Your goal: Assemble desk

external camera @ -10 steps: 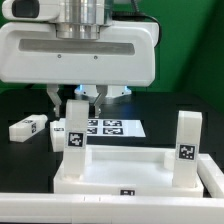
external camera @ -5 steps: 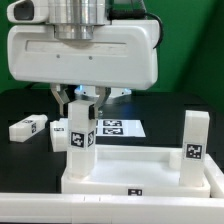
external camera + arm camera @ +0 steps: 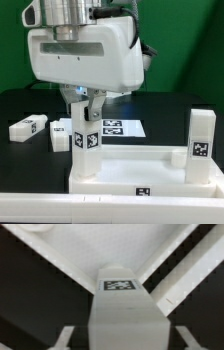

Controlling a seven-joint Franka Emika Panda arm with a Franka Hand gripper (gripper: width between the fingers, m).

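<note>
The white desk top (image 3: 130, 178) lies on the black table with its rim up. Two tagged square legs stand upright in its corners, one at the exterior view's left (image 3: 86, 150) and one at the exterior view's right (image 3: 203, 145). My gripper (image 3: 86, 108) hangs straight over the left leg, its fingers on either side of the leg's top. In the wrist view the leg (image 3: 125, 308) stands between the fingers (image 3: 66, 336) with their pads against its sides, so my gripper (image 3: 125, 341) is holding it. The desk top's corner (image 3: 90, 252) shows beyond the leg.
Two loose white legs lie on the table at the exterior view's left, one far left (image 3: 28, 127) and one beside the marker board (image 3: 60, 136). The marker board (image 3: 115, 127) lies behind the desk top. A white wall (image 3: 40, 210) runs along the front.
My arm has moved toward the exterior view's right and turned. The desk top with both legs has shifted to the right as well.
</note>
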